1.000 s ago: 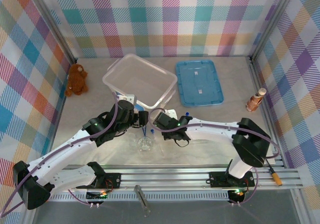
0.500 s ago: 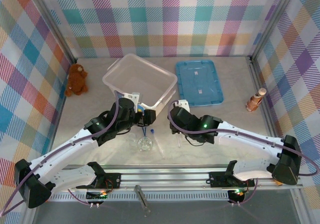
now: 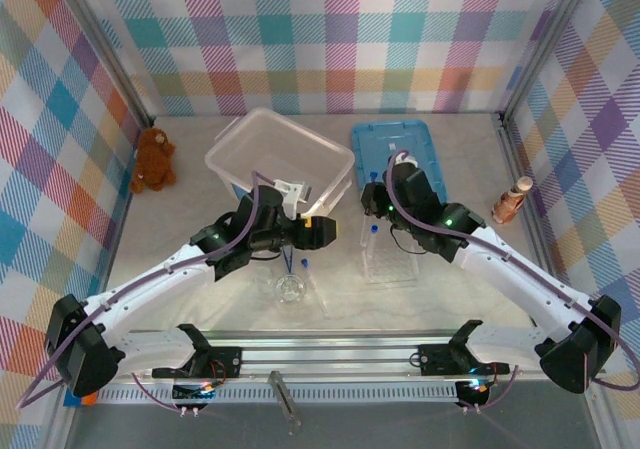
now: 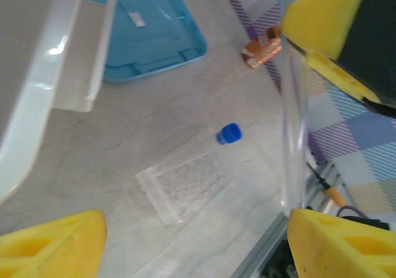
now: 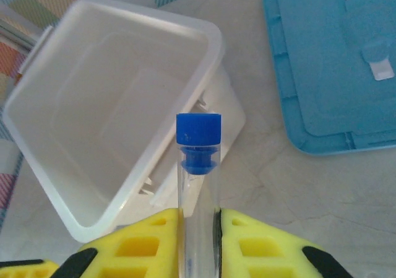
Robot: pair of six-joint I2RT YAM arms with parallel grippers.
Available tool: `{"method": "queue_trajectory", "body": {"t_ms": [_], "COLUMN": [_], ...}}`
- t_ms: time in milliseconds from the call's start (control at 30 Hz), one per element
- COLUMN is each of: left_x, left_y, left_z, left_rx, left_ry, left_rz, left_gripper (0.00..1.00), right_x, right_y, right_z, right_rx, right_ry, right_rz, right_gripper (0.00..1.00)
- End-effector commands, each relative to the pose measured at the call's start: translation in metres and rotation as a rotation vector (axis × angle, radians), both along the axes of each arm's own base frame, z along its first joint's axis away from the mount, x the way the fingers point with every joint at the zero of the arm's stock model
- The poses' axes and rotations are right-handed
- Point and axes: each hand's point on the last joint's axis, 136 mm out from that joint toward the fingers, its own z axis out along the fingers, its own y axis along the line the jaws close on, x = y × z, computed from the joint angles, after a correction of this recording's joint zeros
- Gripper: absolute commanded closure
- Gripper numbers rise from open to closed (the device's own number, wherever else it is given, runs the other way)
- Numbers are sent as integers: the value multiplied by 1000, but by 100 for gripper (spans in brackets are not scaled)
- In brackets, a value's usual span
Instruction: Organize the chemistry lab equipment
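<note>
Right wrist view: my right gripper (image 5: pixel 198 241) clamps an upright blue-capped test tube (image 5: pixel 198 166), its lower end hidden between the pads, at 4 o'clock of the bin (image 5: pixel 148 13). My left gripper (image 4: pixel 192 228) gapes open, its fingers cropped, in the air left of the rack (image 4: pixel 185 179). My right arm has swung toward 12 o'clock since half a second ago.

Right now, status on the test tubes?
Left gripper open, empty. Right gripper shut on blue-capped test tube. Rack down, second tube at it. Left gripper near rack, may crowd.
</note>
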Motion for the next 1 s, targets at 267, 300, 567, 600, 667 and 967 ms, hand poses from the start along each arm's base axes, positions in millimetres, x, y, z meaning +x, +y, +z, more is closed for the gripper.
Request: {"method": "queue_trajectory", "body": {"t_ms": [267, 300, 567, 600, 667, 967], "left_x": [3, 2, 4, 5, 5, 7], "left_y": [-46, -47, -55, -56, -59, -61], "left_z": [21, 22, 23, 23, 21, 19], "left_rx": [-241, -254, -297, -304, -308, -302], "left_ry": [82, 81, 100, 104, 116, 119], "left_rz": [-122, -127, -138, -141, -147, -143], "left_gripper": [25, 26, 30, 32, 33, 39], "right_x": [4, 4, 6, 7, 9, 12], "right_y": [15, 17, 23, 25, 25, 26], "right_z": [22, 21, 16, 14, 13, 13], "right_rx": [144, 147, 182, 186, 203, 218], "right_ry": [-6, -1, 19, 22, 28, 21], "right_rz": [36, 39, 49, 51, 48, 42], "right_gripper": [81, 81, 81, 81, 82, 82]}}
